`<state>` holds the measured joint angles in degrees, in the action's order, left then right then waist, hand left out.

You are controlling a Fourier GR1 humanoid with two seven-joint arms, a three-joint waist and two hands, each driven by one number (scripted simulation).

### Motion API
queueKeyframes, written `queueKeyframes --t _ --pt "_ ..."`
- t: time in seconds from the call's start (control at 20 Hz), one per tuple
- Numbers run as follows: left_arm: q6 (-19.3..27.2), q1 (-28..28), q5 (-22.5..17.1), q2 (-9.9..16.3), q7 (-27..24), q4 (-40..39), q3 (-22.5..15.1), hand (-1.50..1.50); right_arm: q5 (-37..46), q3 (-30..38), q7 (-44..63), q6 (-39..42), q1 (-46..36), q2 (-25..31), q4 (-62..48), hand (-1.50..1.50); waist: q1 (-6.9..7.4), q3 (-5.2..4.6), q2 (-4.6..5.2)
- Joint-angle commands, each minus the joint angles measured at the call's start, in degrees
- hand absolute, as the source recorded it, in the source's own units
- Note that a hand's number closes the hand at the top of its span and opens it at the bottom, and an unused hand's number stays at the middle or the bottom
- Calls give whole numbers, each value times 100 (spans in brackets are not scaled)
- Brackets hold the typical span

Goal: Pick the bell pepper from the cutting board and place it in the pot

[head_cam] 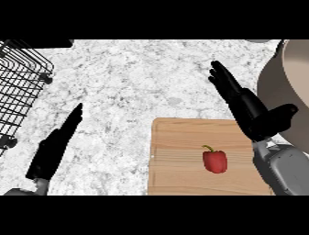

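Both hands open: our right hand (pixel 251 108) risks bumping the pot (pixel 299 87) before grasping the bell pepper (pixel 215 160); left hand (pixel 55 142) rests.

A: What is standing around the bell pepper (pixel 215 161)?
B: Bare cutting board (pixel 177 151) is lying on every side of it; nothing is touching it from above.
A: And toward the pot (pixel 299 87)?
B: The right hand (pixel 248 108), fingers straight, is hanging between board and pot wall, partly blocking that route.
A: The left side?
B: Open marble counter (pixel 136 78) is stretching to the wire rack (pixel 8 92); the left hand (pixel 55 144) is resting there.
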<state>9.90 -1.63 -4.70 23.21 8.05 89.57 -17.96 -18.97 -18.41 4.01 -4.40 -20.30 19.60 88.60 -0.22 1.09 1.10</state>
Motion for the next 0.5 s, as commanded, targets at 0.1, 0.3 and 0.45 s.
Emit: queueKeyframes --t 0.1,0.3,0.45 --pt "157 -623 -484 -15 177 147 919 0 407 347 -705 517 -411 542 -393 150 77 -106 -87" --pt "484 -545 -478 -146 31 264 1058 0 2345 -57 -1271 725 -719 2233 -258 150 163 -308 -311" --pt "586 -812 -859 -293 92 376 1498 0 2455 312 -2915 -239 123 1374 -1327 -150 100 -93 -61"
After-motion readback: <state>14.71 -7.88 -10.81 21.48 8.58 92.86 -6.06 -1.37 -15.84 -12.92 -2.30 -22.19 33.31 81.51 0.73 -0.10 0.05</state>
